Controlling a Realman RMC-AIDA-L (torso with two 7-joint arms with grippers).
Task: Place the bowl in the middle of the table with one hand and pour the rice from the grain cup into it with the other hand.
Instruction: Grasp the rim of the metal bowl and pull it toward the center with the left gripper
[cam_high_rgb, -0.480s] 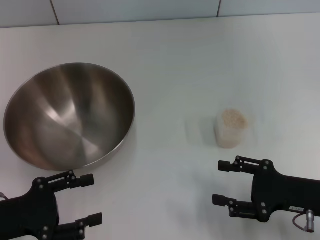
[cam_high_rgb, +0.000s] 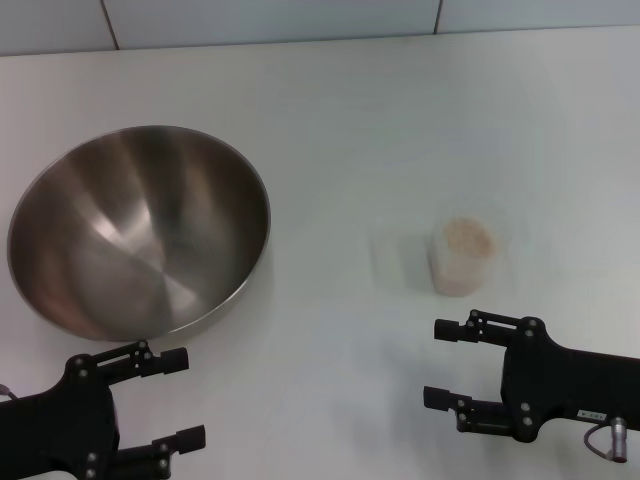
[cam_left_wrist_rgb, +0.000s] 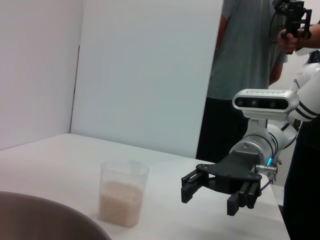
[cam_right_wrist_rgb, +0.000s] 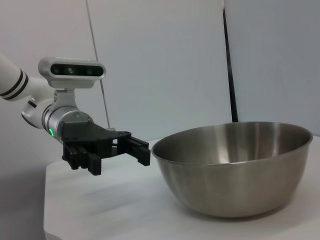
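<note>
The steel bowl (cam_high_rgb: 138, 231) sits on the left side of the white surface (cam_high_rgb: 400, 120), empty, its brushed inside catching the light. Well apart from it, over on the right, stands the small clear cup (cam_high_rgb: 463, 257), upright, with pale rice (cam_high_rgb: 466, 238) filling its lower part. Nothing is touching either one.

The left hand (cam_high_rgb: 180, 397) hangs low at the near edge, just on the near side of the bowl, its two black fingers (cam_high_rgb: 172, 358) spread apart and grasping nothing. The right hand (cam_high_rgb: 442, 363) hangs at the near edge as well, just short of the cup, fingers likewise released and pointing inward across the surface. A person in a grey shirt (cam_left_wrist_rgb: 247, 50) stands behind the right arm.
</note>
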